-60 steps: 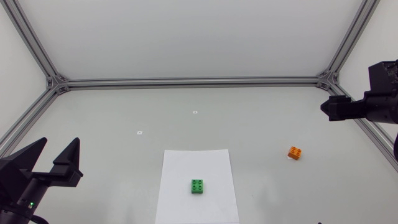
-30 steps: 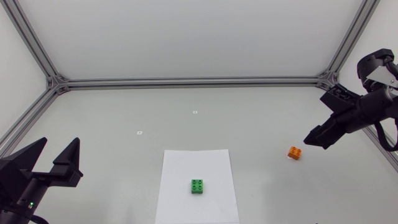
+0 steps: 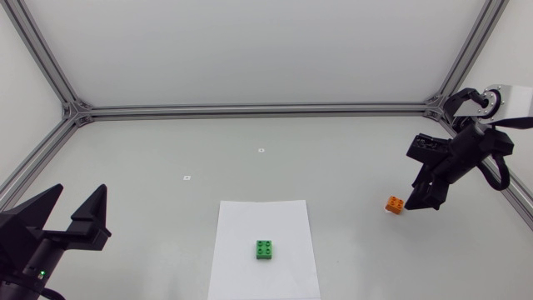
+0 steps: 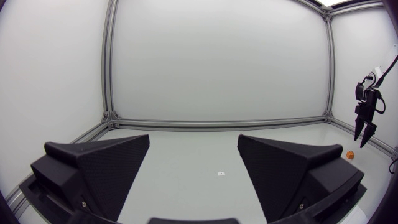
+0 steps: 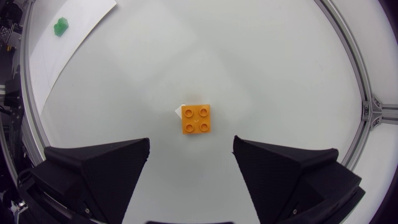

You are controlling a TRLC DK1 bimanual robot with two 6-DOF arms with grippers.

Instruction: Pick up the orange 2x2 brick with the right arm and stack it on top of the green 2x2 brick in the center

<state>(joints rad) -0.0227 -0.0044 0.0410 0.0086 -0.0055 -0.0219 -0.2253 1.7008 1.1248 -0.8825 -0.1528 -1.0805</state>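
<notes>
Having swung down, the right claw (image 3: 423, 203) hovers spread over the orange brick (image 3: 396, 204).

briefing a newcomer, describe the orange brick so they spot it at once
From the white paper sheet on the grey table, look towards the right arm's side. Under the black right gripper sits a small orange four-stud plastic brick on bare table; the similar green brick sits on the paper.

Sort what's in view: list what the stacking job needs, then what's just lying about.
Job:
small orange plastic 2x2 brick
small green plastic 2x2 brick
right end effector, open above the orange brick

Lying about:
white paper sheet under the green brick
two tiny white table marks
left end effector, open
</notes>
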